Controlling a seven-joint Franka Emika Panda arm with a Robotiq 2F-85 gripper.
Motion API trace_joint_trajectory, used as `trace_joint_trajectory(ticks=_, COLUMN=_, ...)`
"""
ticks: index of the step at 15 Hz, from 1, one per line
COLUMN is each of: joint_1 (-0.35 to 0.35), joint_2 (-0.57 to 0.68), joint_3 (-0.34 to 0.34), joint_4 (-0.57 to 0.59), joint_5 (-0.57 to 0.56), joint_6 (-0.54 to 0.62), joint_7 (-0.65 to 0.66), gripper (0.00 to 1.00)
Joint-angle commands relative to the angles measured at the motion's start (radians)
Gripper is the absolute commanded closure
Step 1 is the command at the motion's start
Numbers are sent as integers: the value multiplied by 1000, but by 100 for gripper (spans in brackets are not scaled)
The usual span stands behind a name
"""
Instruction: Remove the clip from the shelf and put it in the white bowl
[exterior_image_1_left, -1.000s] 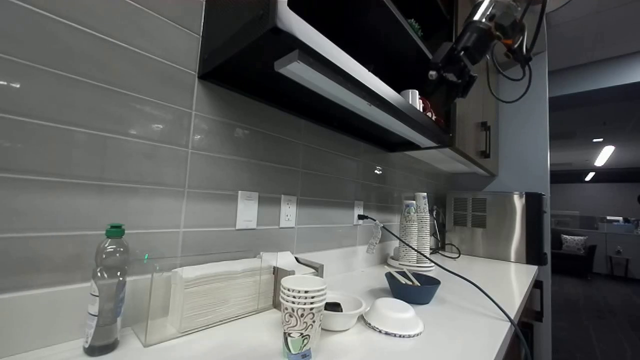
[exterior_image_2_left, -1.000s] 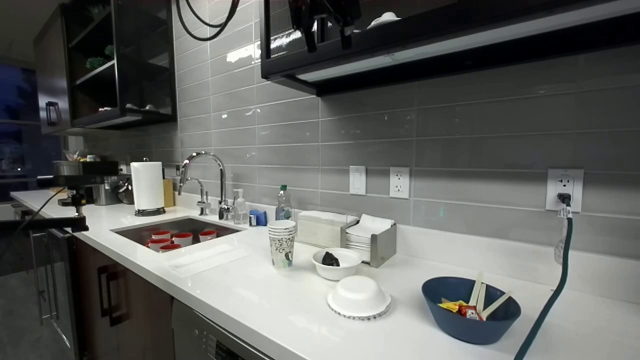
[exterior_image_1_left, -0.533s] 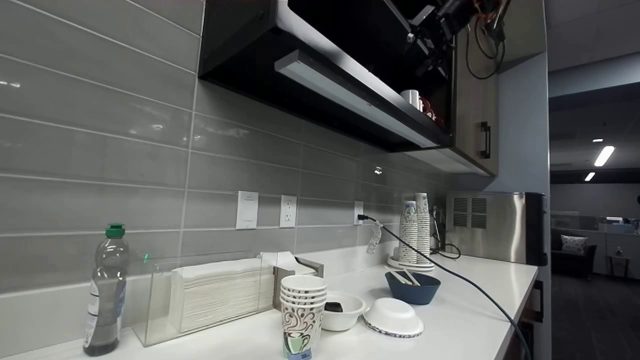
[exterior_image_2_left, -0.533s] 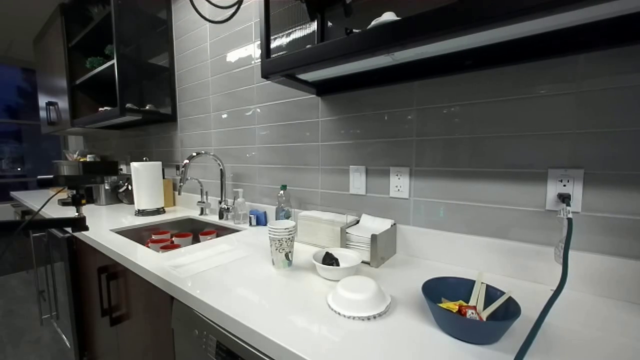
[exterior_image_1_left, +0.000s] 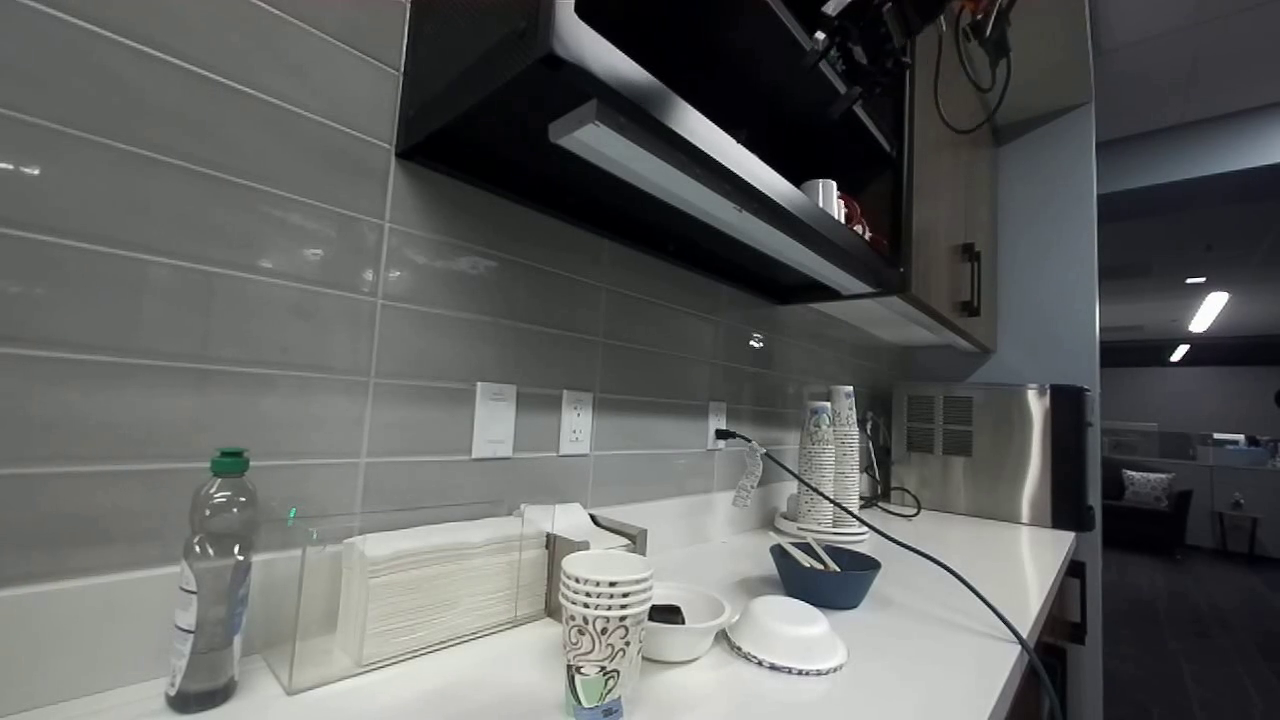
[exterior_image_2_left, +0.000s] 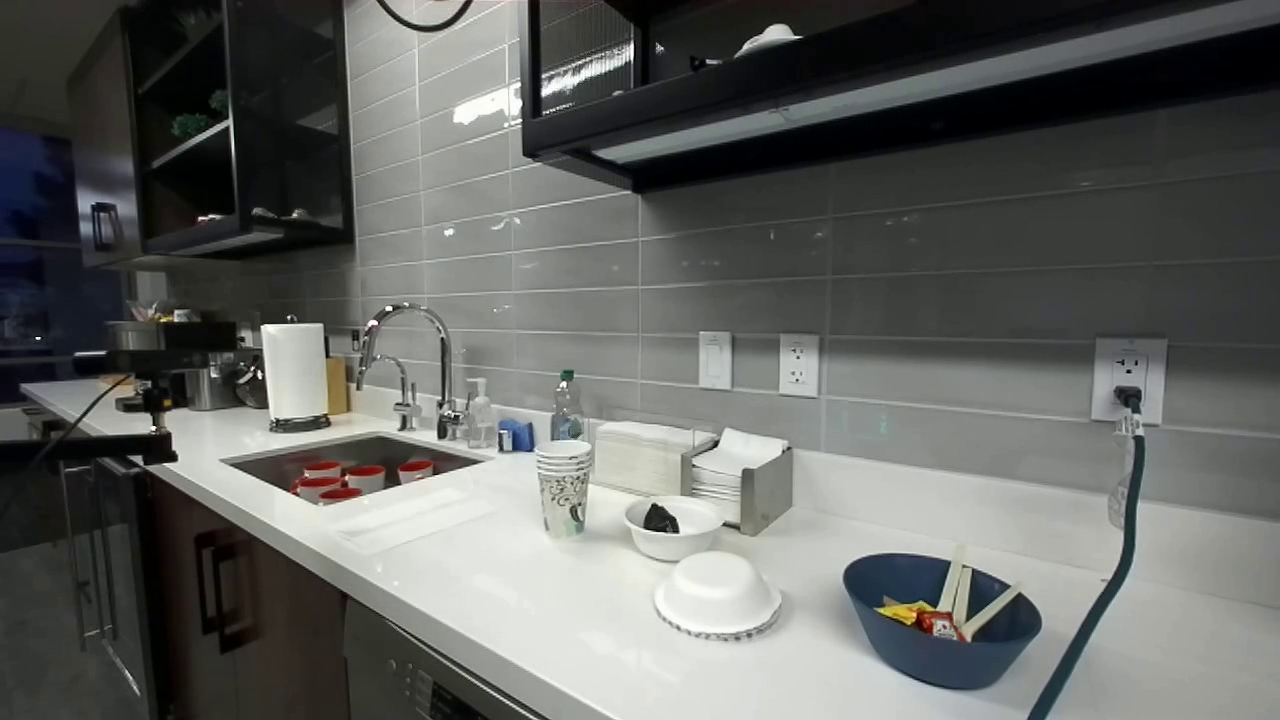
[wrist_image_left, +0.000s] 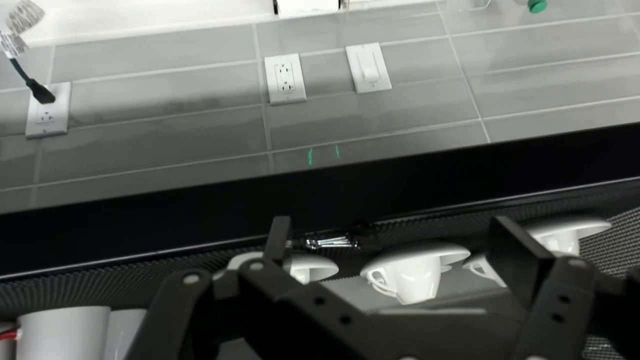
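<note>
Where clip (wrist_image_left: 333, 242) shows, tool (wrist_image_left: 392, 237), spread wide

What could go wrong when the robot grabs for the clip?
The open fingers might bump the cup seen between them in the wrist view. The clip lies near the edge of the shelf, so a nudge could knock it off. The upright white bowl is well below, so a dropped clip might miss.

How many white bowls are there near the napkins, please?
2: an upright white bowl, by the napkins, and an overturned white bowl, nearer the front edge of the counter. More may be hidden beneath the overturned one.
</note>
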Motion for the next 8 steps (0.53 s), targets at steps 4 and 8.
trace_joint_trajectory(ticks=4, joint_1=11, joint_2=91, joint_3=68, joint_4=7, joint_5=-20, joint_6=253, joint_7=14, gripper=0)
trace_joint_trajectory(ticks=8, joint_1=2, joint_2=133, joint_3=91, joint_4=11, joint_5=-56, joint_6=328, joint_7=37, gripper=0)
